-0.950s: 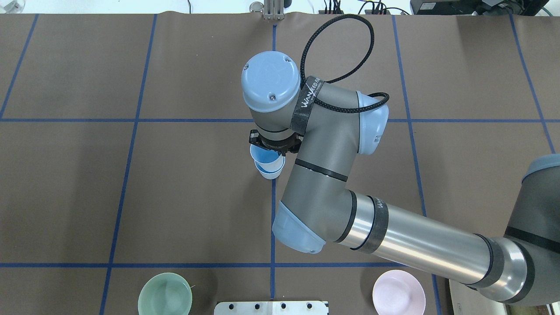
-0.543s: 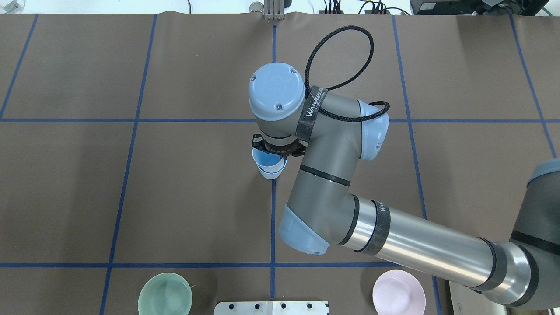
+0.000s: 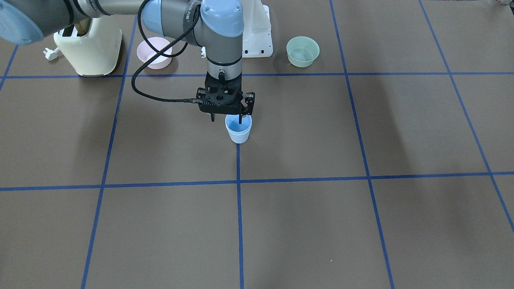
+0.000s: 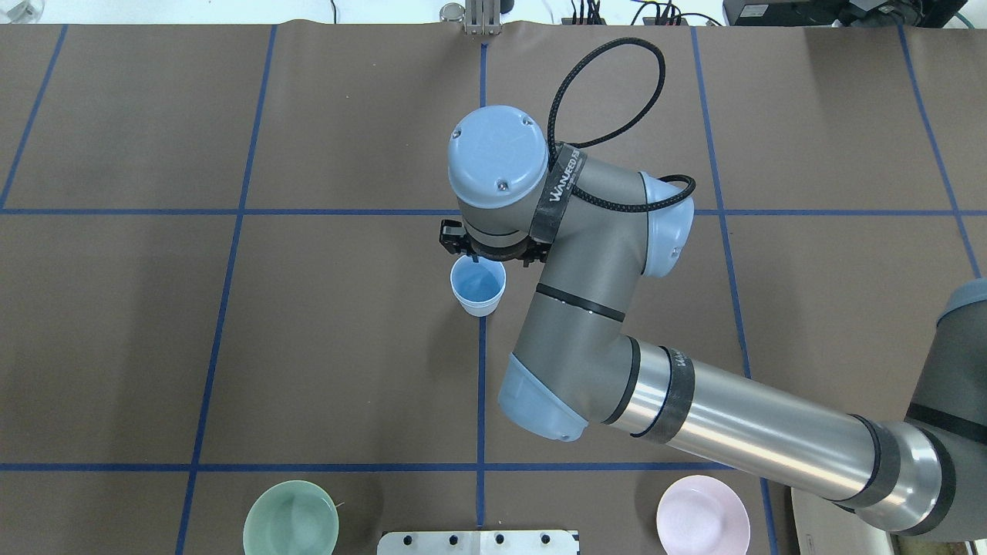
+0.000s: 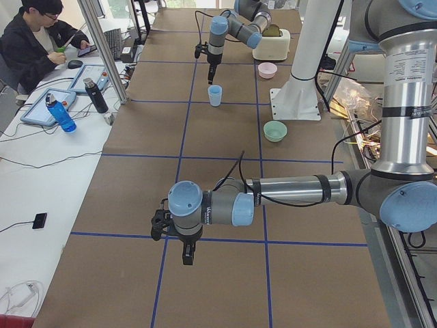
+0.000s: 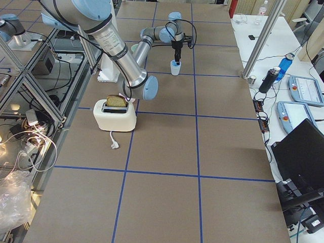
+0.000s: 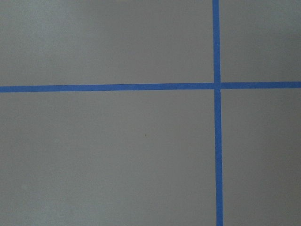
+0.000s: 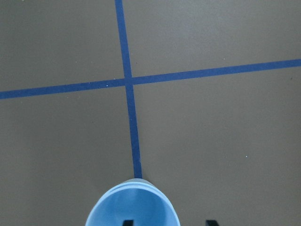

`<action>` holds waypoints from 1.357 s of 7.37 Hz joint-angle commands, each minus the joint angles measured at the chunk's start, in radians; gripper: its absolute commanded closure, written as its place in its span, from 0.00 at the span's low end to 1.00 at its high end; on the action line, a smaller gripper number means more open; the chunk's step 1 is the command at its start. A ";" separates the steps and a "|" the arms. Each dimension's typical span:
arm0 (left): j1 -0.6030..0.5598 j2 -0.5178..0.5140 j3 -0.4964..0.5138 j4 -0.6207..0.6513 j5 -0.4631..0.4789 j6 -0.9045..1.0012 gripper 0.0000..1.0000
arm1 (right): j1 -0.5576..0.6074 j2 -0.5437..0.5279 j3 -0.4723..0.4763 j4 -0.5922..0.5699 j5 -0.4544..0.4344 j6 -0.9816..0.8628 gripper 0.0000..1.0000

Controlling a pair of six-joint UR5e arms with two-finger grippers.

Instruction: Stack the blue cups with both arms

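Brown desk [image 3: 341,224] gridded with blue tape [image 3: 160,184]. The nested cups [image 3: 239,130] stand mid-desk on a tape line. The right claw [image 3: 226,119] hangs released, one finger inside the rim. I cannot tell the left claw's state. A person [image 5: 37,41] sits at a side table [image 5: 41,178].

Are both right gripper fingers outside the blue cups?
No: in the right wrist view one finger of the right gripper lies over the blue cups' opening, the other outside the rim.

The right arm [image 4: 740,432] is stretched from the overhead frame's lower right to its centre, wrist turned straight down; the right gripper [image 3: 226,119] is held spread; the left arm [image 5: 293,190] is seen low in the left-side view, the left gripper [image 5: 188,258] pointed down, its state unreadable.
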State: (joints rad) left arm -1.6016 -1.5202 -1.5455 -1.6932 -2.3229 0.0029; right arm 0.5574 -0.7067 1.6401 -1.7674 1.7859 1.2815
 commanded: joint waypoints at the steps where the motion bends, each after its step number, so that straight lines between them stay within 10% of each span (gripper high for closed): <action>1: 0.000 0.002 0.002 0.003 0.000 0.002 0.02 | 0.153 -0.007 0.000 -0.001 0.115 -0.135 0.00; 10: 0.008 0.072 -0.125 0.006 -0.003 0.014 0.02 | 0.890 -0.619 -0.011 0.003 0.487 -1.267 0.00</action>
State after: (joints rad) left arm -1.5940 -1.4732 -1.6571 -1.6850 -2.3255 0.0150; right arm 1.3655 -1.2239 1.6266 -1.7650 2.2515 0.1019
